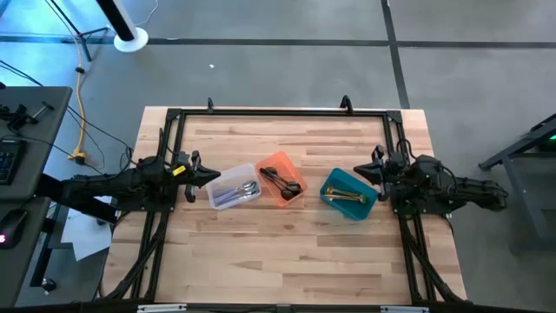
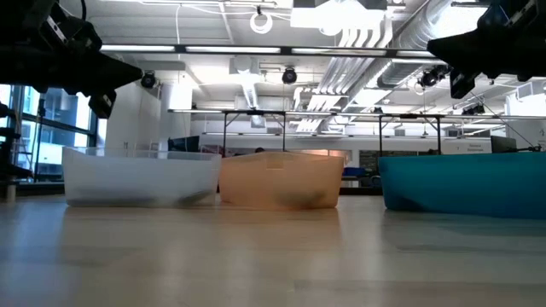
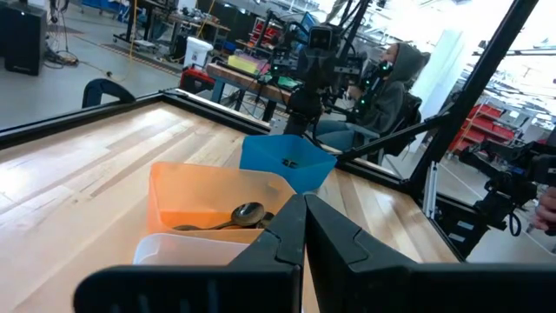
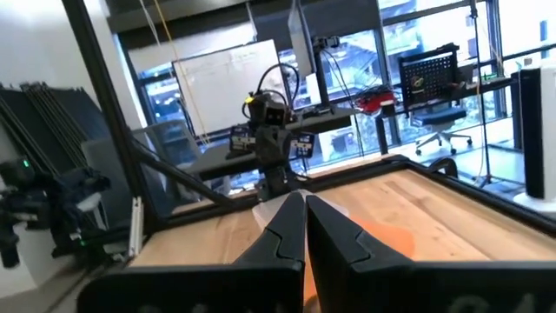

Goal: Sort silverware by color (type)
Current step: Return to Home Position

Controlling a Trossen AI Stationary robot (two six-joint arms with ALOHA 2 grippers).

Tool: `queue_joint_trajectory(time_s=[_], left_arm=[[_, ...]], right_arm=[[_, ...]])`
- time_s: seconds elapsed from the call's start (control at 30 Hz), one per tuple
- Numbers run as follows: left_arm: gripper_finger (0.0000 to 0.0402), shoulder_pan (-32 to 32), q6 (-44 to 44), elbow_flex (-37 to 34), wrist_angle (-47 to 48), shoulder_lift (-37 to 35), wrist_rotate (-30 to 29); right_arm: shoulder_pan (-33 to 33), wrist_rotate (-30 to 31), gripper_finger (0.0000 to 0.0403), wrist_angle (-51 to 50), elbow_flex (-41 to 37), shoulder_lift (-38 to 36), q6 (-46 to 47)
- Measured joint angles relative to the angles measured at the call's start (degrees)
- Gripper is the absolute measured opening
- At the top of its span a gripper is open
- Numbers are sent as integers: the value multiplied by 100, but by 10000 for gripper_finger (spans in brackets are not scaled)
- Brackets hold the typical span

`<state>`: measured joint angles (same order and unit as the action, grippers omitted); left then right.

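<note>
I see the silverware sorted into three bins in a row across the middle of the tabletop (image 1: 287, 252). The silver pieces (image 1: 246, 189) lie in the clear bin (image 1: 219, 198), the black pieces (image 1: 281, 181) in the orange bin (image 1: 271, 163) and the gold pieces (image 1: 346, 198) in the teal bin (image 1: 340, 180). The clear and orange bins touch; the teal bin stands a little apart, toward the right arm.

My left pincer (image 1: 214, 176) hangs just beside the clear bin's outer end, fingers pressed together. My right pincer (image 1: 359, 171) hangs just beside the teal bin, fingers also together. From table level, both are above the bins' rims. Beyond the tabletop's right end, a person (image 3: 395, 78) in a hood is sitting.
</note>
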<state>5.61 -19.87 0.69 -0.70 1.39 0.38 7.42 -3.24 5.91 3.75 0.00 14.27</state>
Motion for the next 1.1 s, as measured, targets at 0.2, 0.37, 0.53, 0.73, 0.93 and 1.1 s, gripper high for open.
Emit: queue_joint_trajectory(time_s=[0.2, 0.37, 0.53, 0.73, 0.93, 1.1], left_arm=[[1, 0, 2, 0, -1, 0, 2], [1, 0, 1, 0, 1, 0, 2], [1, 0, 0, 0, -1, 0, 2], [1, 0, 2, 0, -2, 0, 4], [1, 0, 0, 0, -1, 0, 4], [1, -1, 2, 0, -1, 0, 4]], right_arm=[[0, 5, 0, -296, 0, 17, -419], [2, -3, 0, -873, -2, 21, -386], [-2, -44, 0, -474, -319, 40, -451], [-2, 45, 0, -471, -319, 69, -689], [-2, 68, 0, -476, -319, 69, -719], [-2, 282, 0, -526, -317, 190, -670]])
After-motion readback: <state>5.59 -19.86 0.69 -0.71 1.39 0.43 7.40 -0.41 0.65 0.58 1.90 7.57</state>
